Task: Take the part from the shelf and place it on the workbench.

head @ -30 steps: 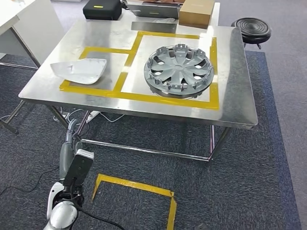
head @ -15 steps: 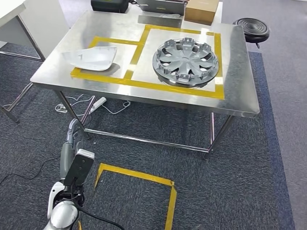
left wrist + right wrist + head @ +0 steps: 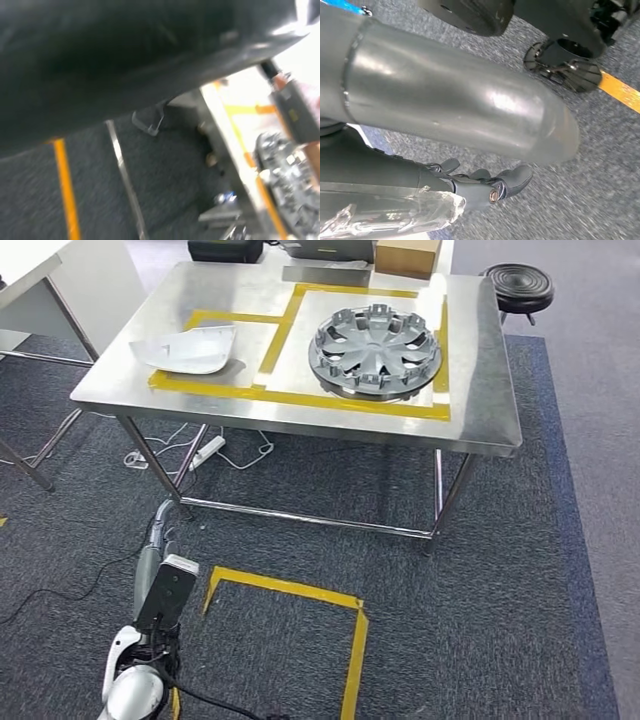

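A: How far along does the task look?

B: Start with the bench [image 3: 483,390]. It carries two parts, one inside its own box of yellow tape, the other partly outside its box. The big one is a grey wheel cover [image 3: 374,350], lying flat in the larger box. Beside it, across the left tape line of the smaller box, sits a white shell [image 3: 187,348], also flat on the steel. No shelf can be made out, so which of the two is the part in question cannot be told.

A: So the placing is finished?

B: Judging by how things lie, yes, at least for these two: both rest squarely on the bench and nothing touches them. If another part is due, the whole fetch from the shelf is left to do.

A: And the hands?

B: The left hand [image 3: 157,535] hangs low by the robot's side, above the carpet and near the bench's front leg, well apart from both parts. It is seen from behind and small, so whether its fingers are spread or curled cannot be told; the left wrist view is too blurred to help. The right hand [image 3: 482,182] hangs over the carpet too, its dark fingers stretched out loosely with nothing between them.

A: So neither is carrying anything?

B: The right one is empty; no part shows at the left one.
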Available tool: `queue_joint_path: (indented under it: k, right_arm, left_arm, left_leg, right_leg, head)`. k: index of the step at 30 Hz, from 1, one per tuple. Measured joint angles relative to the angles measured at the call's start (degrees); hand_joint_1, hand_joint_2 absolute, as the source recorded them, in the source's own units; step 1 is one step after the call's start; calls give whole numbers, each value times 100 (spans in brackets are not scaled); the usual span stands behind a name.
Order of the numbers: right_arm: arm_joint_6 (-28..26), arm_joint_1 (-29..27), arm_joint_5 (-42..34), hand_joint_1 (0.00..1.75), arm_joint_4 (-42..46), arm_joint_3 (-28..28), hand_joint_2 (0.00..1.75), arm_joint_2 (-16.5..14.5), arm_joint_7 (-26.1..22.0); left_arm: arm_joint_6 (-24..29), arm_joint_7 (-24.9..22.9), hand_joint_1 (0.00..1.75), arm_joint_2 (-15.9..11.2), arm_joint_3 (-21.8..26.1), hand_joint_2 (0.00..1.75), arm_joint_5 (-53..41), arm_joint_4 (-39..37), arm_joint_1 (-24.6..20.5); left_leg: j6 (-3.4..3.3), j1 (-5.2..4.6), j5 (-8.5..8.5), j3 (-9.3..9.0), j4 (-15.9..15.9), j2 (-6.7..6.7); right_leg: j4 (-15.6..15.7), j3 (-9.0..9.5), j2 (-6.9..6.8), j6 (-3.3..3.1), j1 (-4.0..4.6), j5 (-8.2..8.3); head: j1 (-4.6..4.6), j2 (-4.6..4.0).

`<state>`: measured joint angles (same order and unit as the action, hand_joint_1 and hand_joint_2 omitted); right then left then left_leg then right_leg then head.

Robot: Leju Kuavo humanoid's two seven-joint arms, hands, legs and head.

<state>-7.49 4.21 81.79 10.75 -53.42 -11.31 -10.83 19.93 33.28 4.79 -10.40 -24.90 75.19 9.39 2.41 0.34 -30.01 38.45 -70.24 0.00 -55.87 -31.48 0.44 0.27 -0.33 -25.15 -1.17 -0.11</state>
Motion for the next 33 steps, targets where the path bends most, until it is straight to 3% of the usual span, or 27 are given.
queue_joint_path:
  k: [2, 4, 7, 8, 10, 12, 13, 14, 15, 17, 19, 22, 24, 25, 27, 28, 29, 30, 31, 33]
  right_arm:
    - [6, -6, -7, 0, 0, -3, 0, -4, 21]
    - [8, 0, -9, 0, 0, -7, 0, -8, 33]
    - [1, -15, -9, 0, 0, -10, 0, -10, 34]
    - [-3, -25, -8, 0, 0, -11, 0, -10, 34]
    - [-14, -29, -7, 0, 0, -13, 0, -10, 34]
    - [-20, -29, -7, 0, 0, -13, 0, -10, 36]
    - [-22, -35, -7, 0, 0, -14, 0, -10, 38]
    - [-23, -43, -7, 0, 0, -14, 0, -10, 41]
    - [-25, -48, -7, 0, 0, -15, 0, -10, 44]
    - [-30, -42, -7, 0, 0, -15, 0, -10, 52]
    - [-46, -14, -7, 0, 0, -15, 0, -13, 70]
    - [-71, -23, -7, 0, 0, -21, 0, -20, 110]
    - [-79, -36, -7, 0, 0, -31, 0, -20, 121]
    - [-79, -31, -7, 0, 0, -34, 0, -21, 122]
    - [-83, -22, -8, 0, 0, -37, 0, -27, 136]
    - [-85, -26, -9, 0, 0, -39, 0, -29, 147]
    - [-88, -31, -10, 0, 0, -43, 0, -31, 158]
    - [-91, -35, -11, 0, 0, -46, 0, -31, 167]
    - [-93, -36, -12, 0, 0, -50, 0, -33, 171]
    - [-104, -27, -15, 0, 1, -52, 0, -37, 181]
  left_arm:
    - [-39, -37, 0, 21, 0, 0, 103, -193, -4]
    - [-42, -51, 0, 43, 3, 0, 153, -461, -6]
    - [-26, -43, 0, 81, 59, 0, 192, -959, -56]
    - [-7, -21, 0, 99, 111, 0, 195, -1182, -102]
    - [78, 88, 0, 132, 277, 0, 181, -1725, -218]
    - [219, 256, 0, 150, 484, 0, 156, -2290, -344]
    - [290, 322, 0, 158, 587, 0, 150, -2560, -404]
    - [353, 364, 0, 164, 694, 0, 164, -2824, -464]
    - [406, 391, 0, 167, 809, 0, 192, -3099, -531]
    - [472, 432, 0, 169, 1051, 0, 274, -3593, -679]
    - [515, 476, 0, 158, 1342, 0, 387, -4116, -831]
    - [517, 467, 0, 130, 1763, 0, 561, -4751, -957]
    - [492, 417, 0, 103, 1990, 0, 637, -5044, -1011]
    - [480, 379, 0, 86, 2090, 0, 665, -5159, -1033]
    - [455, 301, 0, 62, 2280, 0, 712, -5387, -1044]
    - [448, 278, 0, 52, 2361, 0, 725, -5484, -1033]
    - [439, 269, 0, 43, 2434, 0, 737, -5574, -1018]
    - [429, 277, 0, 30, 2502, 0, 749, -5647, -1006]
    - [415, 290, 0, 19, 2558, 0, 763, -5704, -1002]
    - [395, 315, 0, 13, 2649, 0, 792, -5804, -1009]
  left_leg:
    - [-14, 12, 259, -600, 898, -40]
    - [-61, 13, 357, -962, 1492, -103]
    - [-172, 2, 371, -938, 1554, -93]
    - [-213, 5, 393, -919, 1554, -73]
    - [-289, 11, 439, -871, 1562, -19]
    - [-330, -7, 476, -809, 1558, 35]
    - [-339, -18, 490, -784, 1555, 63]
    - [-341, -29, 501, -769, 1551, 88]
    - [-339, -40, 507, -762, 1546, 112]
    - [-328, -55, 510, -762, 1534, 153]
    - [-293, -75, 514, -744, 1511, 196]
    - [-211, -78, 533, -713, 1503, 265]
    - [-144, -64, 416, -651, 1376, 214]
    - [-112, -57, 259, -548, 1140, 159]
    - [-62, -35, -141, -211, 362, 67]
    - [-45, -23, -275, -45, 1, 55]
    - [-33, -12, -300, 42, -189, 50]
    - [-24, 0, -213, 27, -161, 48]
    - [-15, 14, -27, -105, 105, 38]
    - [14, 60, 346, -507, 915, -90]
  right_leg:
    - [-18, -65, 35, 52, -8, 49]
    - [-45, -119, 74, 116, -3, 94]
    - [-64, -187, 121, 211, -8, 150]
    - [-123, -233, 109, 238, -13, 101]
    - [-604, -475, 58, 284, -18, -210]
    - [-1427, -829, 15, 316, -18, -619]
    - [-1713, -939, 9, 318, -17, -715]
    - [-1774, -934, 6, 309, -16, -699]
    - [-1599, -807, -2, 289, -13, -581]
    - [-808, -336, -81, 228, 13, -262]
    - [-210, 0, -171, 163, 55, -115]
    - [-72, 35, -136, 88, 77, -73]
    - [-40, 22, -90, 24, 54, -26]
    - [-24, 18, -67, -4, 37, -5]
    - [-23, -8, -13, -28, 26, 11]
    - [-26, -19, 22, -31, 25, 15]
    - [-30, -27, 60, -30, 22, 19]
    - [-35, -31, 101, -24, 17, 23]
    - [-42, -32, 142, -12, 7, 25]
    - [-76, -49, 222, 42, -4, 21]
  head:
    - [-1, 0]
    - [-1, 0]
    - [22, 0]
    - [40, 0]
    - [74, 0]
    - [101, 0]
    - [103, 0]
    - [105, 0]
    - [105, 0]
    - [104, 0]
    - [100, 0]
    - [95, 0]
    - [91, 0]
    - [86, 0]
    - [75, 0]
    - [75, 0]
    - [75, 0]
    - [76, 0]
    - [77, 0]
    - [67, 0]
